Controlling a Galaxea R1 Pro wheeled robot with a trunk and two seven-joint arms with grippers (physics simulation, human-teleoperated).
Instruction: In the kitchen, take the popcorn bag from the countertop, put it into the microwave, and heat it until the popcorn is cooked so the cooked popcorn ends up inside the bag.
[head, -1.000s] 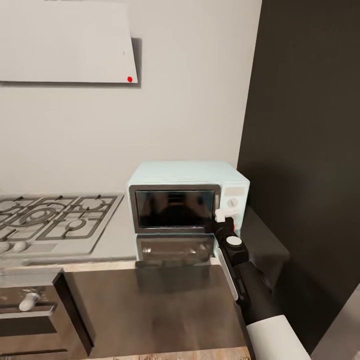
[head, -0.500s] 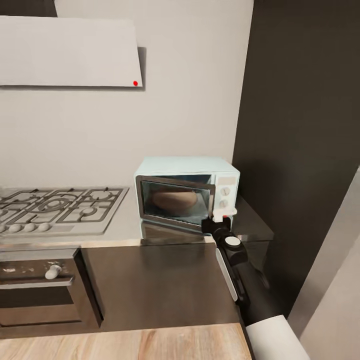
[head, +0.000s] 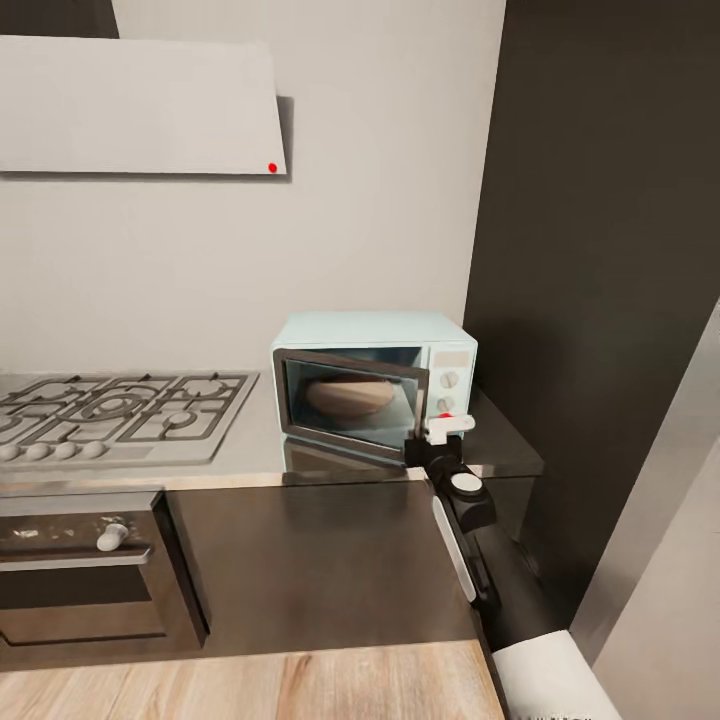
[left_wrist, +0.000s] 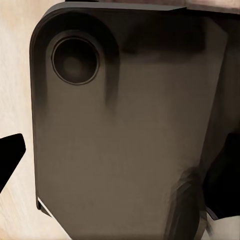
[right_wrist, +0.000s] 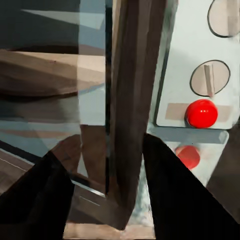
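At the free edge of the microwave (head: 375, 385) door, the right gripper (right_wrist: 107, 170) has its two dark fingers spread apart, one on each side of the door's steel frame (right_wrist: 132, 100), which runs between them. They straddle the edge; whether the pads are actually pressing on it cannot be told, and nothing else is held. In the head view the door stands ajar, swung a little way out from the pale blue box, with the gripper at its lower right corner, just below the knobs. Beside the door edge on the control panel sits a red indicator light (right_wrist: 201, 113), with a round knob (right_wrist: 210, 78) above it.

The turntable plate (head: 348, 397) seems to be what shows inside the microwave, a tan rounded shape behind the dark glass.

The step in hand looks like moving the door. To do it well, follow the arc about the hinge on the microwave's left side, keeping the wrist square to the frame so the fingers do not slip off or shove the light box along the countertop (head: 240, 450), and keep clear of the knobs.

The left wrist view shows a dark panel close up, with a dark finger tip at the edge; whether the left gripper is open I cannot tell.
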